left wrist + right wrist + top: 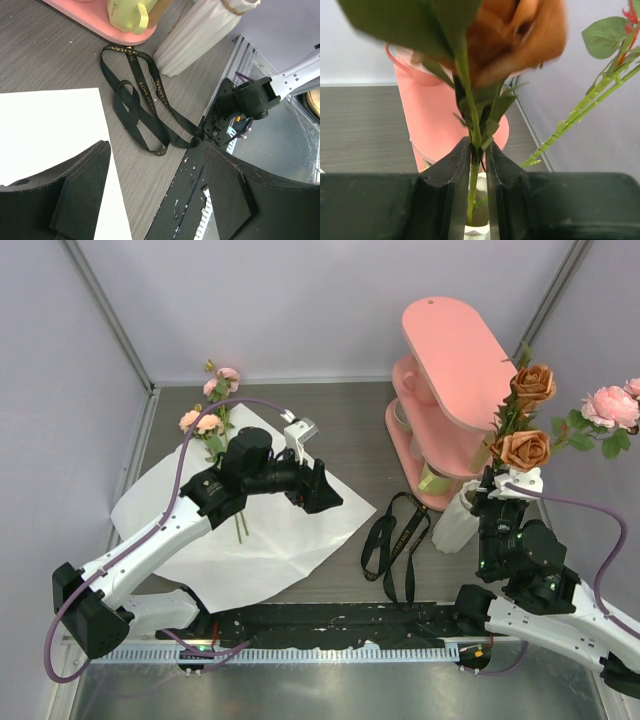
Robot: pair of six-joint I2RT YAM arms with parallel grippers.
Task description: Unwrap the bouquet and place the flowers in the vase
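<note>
So the right end effector (478, 147) has both fingers close on either side of a green rose stem (473, 185). Honestly can't tell if it's pinching it or just loose. Straight below it sits the small white ribbed ceramic vase (455, 525), with the stem running into its mouth. The peach-orange artificial roses (527, 448) are right above the fingers.

The left end effector (318, 488) is spread wide with nothing in it, hovering over the unfolded white paper sheet (260, 550). A few pink artificial roses (205, 420) lie on the paper's far part, beyond its arm. The loose black ribbon (395, 540) is on the grey bench (350, 430), between that end effector and the vase.
</note>
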